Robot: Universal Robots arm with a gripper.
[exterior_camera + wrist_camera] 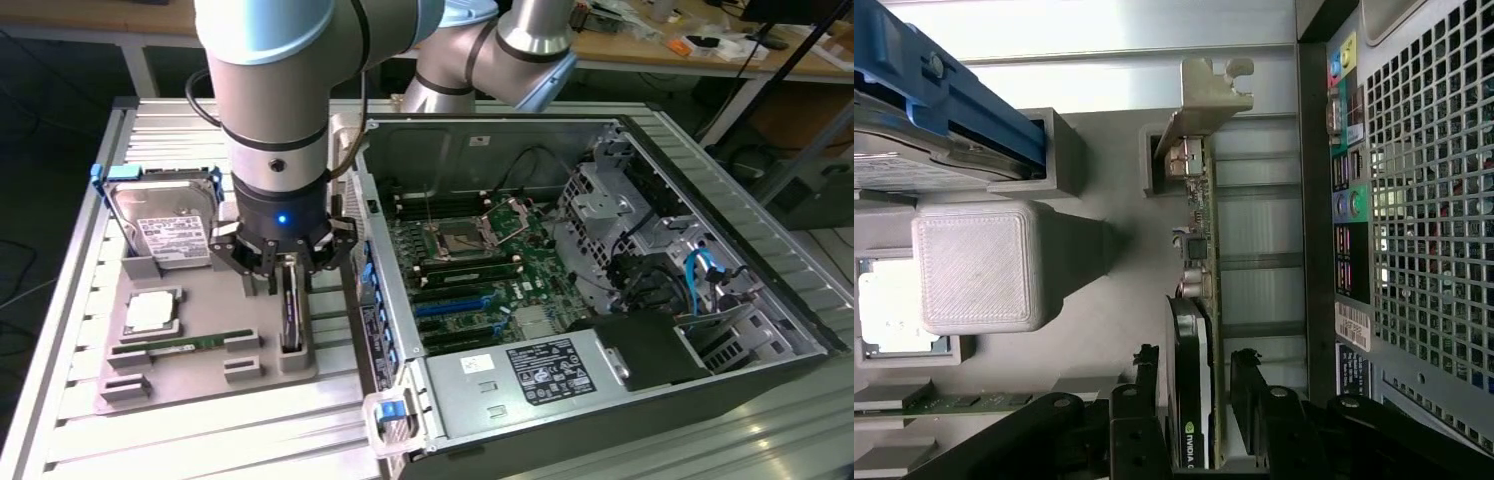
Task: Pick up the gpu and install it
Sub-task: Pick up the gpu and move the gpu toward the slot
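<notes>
**Figure. Grasp of the gpu at the parts tray (exterior and wrist views).**

The gpu (291, 318) stands on its long edge in a slot of the grey tray (187, 385). It lies along the tray edge nearest the open computer case (441, 150). The tray rests on the slatted bench (200, 445). A hard drive (167, 225) stands at the tray's far corner, well apart from the card.

In the wrist view the card is seen edge-on. Its silvery bracket (1206, 95) is at the far end, seated against a tray post.

**Gripper.** The gripper (279, 272) is lowered over the card with its jaws part open, and it holds nothing. One of the fingers (1145, 385) sits just beside the cooler face, and the other sits beside the board face. A narrow gap appears on each side, so contact cannot be confirmed.

**Technique (judgement).** The step in hand appears to be the grasp.
- The jaws should be centred across the card's thickness, so that both pads meet it together and do not tilt it in the slot.
- The hold is best taken on the cooler body, clear of the bracket and of the small parts on the bare board.
- The fingers should stay parallel to the card's faces.
- Closing should be gentle, because the tray posts resist any sideways push.
</notes>
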